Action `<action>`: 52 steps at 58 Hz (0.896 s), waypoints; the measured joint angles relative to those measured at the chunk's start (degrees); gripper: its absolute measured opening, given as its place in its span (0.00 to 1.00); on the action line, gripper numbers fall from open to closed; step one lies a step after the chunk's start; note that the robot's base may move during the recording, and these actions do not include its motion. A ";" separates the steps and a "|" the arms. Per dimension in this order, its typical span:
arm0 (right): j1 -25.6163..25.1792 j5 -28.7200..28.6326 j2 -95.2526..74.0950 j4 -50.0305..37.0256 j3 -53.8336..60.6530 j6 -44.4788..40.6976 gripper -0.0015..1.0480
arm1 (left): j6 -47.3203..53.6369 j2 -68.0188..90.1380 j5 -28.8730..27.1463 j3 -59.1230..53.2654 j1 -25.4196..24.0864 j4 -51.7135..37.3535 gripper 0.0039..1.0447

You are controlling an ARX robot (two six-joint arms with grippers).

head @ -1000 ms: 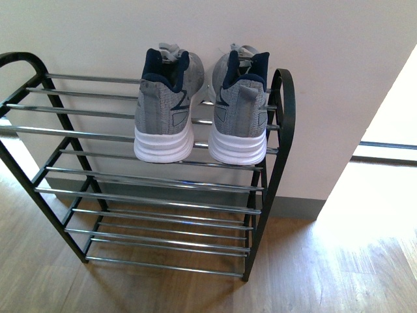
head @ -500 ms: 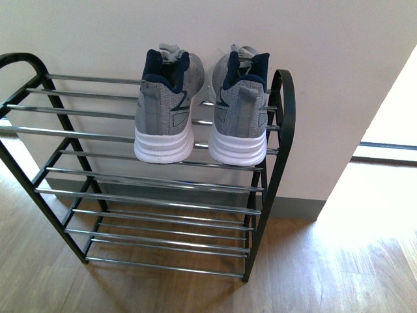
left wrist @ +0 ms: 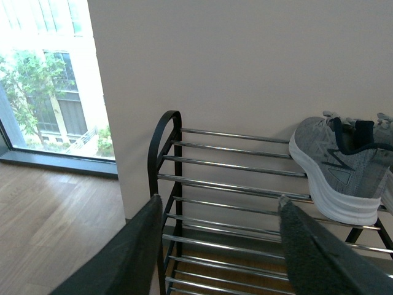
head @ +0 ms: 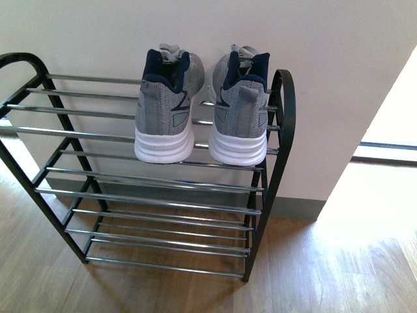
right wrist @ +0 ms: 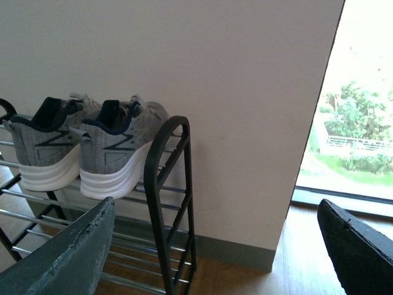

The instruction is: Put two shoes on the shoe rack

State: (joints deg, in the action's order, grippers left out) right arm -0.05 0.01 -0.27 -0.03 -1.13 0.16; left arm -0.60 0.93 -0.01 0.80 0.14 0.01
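Grey sneakers (head: 164, 111) are set on shoe rack (head: 289, 98), top right; left end effector (left wrist: 219, 199), right end effector (right wrist: 216, 201) held apart, empty; retreat judged next.

You see knit-cloth sneakers (head: 164, 111), smooth white soles; shoe rack (head: 288, 104) with matt black frame, glossy chrome bars; floor (head: 326, 274) seemingly wood.
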 joint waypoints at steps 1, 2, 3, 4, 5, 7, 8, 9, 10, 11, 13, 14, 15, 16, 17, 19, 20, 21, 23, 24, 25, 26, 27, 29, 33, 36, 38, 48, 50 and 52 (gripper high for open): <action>0.00 0.00 0.00 0.00 0.00 0.00 0.91 | 0.00 0.00 0.00 0.00 0.00 0.00 0.65; 0.00 0.00 0.00 0.00 0.00 0.00 0.91 | 0.00 0.00 0.00 0.00 0.00 0.00 0.67; 0.00 0.02 0.00 0.00 0.00 0.00 0.91 | 0.00 0.00 0.00 0.00 0.00 0.00 0.71; 0.00 0.02 0.00 0.00 0.00 0.00 0.91 | 0.00 0.00 0.00 0.00 0.00 0.00 0.74; 0.00 0.02 0.00 0.00 0.00 0.00 0.91 | 0.00 0.00 0.00 0.00 0.00 0.00 0.76; 0.00 0.02 0.00 0.00 0.00 0.00 0.91 | 0.00 0.00 0.02 0.00 0.00 0.00 0.81; 0.00 0.02 0.00 0.00 0.00 0.00 0.91 | 0.00 0.00 0.02 0.00 0.00 0.00 0.84; 0.00 0.02 0.00 0.00 0.00 0.00 0.91 | 0.00 0.00 0.00 0.00 0.00 0.00 0.88; 0.00 0.02 0.00 0.00 0.00 0.00 0.91 | 0.00 0.00 0.00 0.00 0.00 0.00 0.89; 0.00 0.00 0.00 0.00 0.00 0.00 0.91 | 0.02 0.00 0.00 0.00 0.00 0.00 0.92; 0.00 0.02 0.00 0.00 0.00 0.00 0.91 | 0.13 0.00 0.00 0.00 0.00 0.00 0.93; 0.00 0.00 0.00 0.00 0.00 0.00 0.91 | 0.13 0.00 0.00 0.00 0.00 0.00 0.92; 0.00 0.00 0.00 0.00 0.00 0.00 0.91 | 0.13 0.00 0.00 0.00 0.00 0.00 0.91; 0.00 0.00 0.00 0.00 0.00 0.00 0.91 | 0.11 0.00 0.00 0.00 0.00 0.00 0.91; 0.00 0.00 0.00 0.00 0.00 0.00 0.91 | 0.13 0.00 0.00 0.00 0.00 0.00 0.91; 0.00 0.00 0.02 0.00 0.00 0.00 0.91 | 0.13 0.00 0.00 0.00 0.00 0.00 0.91; 0.00 0.00 0.02 0.00 0.00 0.00 0.91 | 0.13 0.00 0.00 0.00 0.00 0.00 0.91; 0.00 0.00 0.02 0.00 0.00 0.00 0.91 | 0.13 0.00 0.00 0.00 0.00 0.00 0.91; 0.00 0.02 0.00 0.00 0.00 0.00 0.91 | 0.13 0.00 0.00 0.00 0.00 0.00 0.91; 0.00 0.02 0.00 0.00 0.00 0.00 0.91 | 0.13 0.00 0.02 0.00 0.00 0.00 0.91; 0.00 0.02 0.00 0.00 0.00 0.00 0.91 | 0.13 0.00 0.00 0.00 0.00 0.00 0.91; 0.00 0.02 0.00 0.00 0.00 0.00 0.91 | 0.13 0.00 0.00 0.00 0.00 0.00 0.91; 0.00 0.00 0.00 0.00 0.00 0.00 0.91 | 0.13 0.00 -0.02 0.00 0.00 0.00 0.91; 0.00 0.00 0.00 0.00 0.00 0.00 0.91 | 0.13 0.00 -0.02 0.00 0.00 0.00 0.91; 0.00 0.02 0.00 0.00 0.00 0.00 0.91 | 0.13 0.00 0.02 0.00 0.00 0.00 0.91; 0.00 0.00 0.00 0.00 0.00 0.00 0.91 | 0.13 0.00 0.00 0.00 0.00 0.00 0.91; 0.00 0.02 0.00 0.00 0.00 0.00 0.91 | 0.13 0.00 0.00 0.00 0.00 0.00 0.91; 0.00 0.02 0.02 0.00 0.00 0.00 0.91 | 0.13 0.00 0.02 0.00 0.00 0.00 0.91; 0.00 0.00 0.02 0.00 0.00 0.00 0.91 | 0.13 0.00 0.00 0.00 0.00 0.00 0.91; 0.00 0.00 0.00 0.00 0.00 0.00 0.91 | 0.13 0.00 0.00 0.00 0.00 0.00 0.91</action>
State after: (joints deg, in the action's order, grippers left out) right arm -0.05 0.01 -0.27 -0.03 -1.13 0.16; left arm -0.47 0.93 -0.01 0.80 0.14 0.01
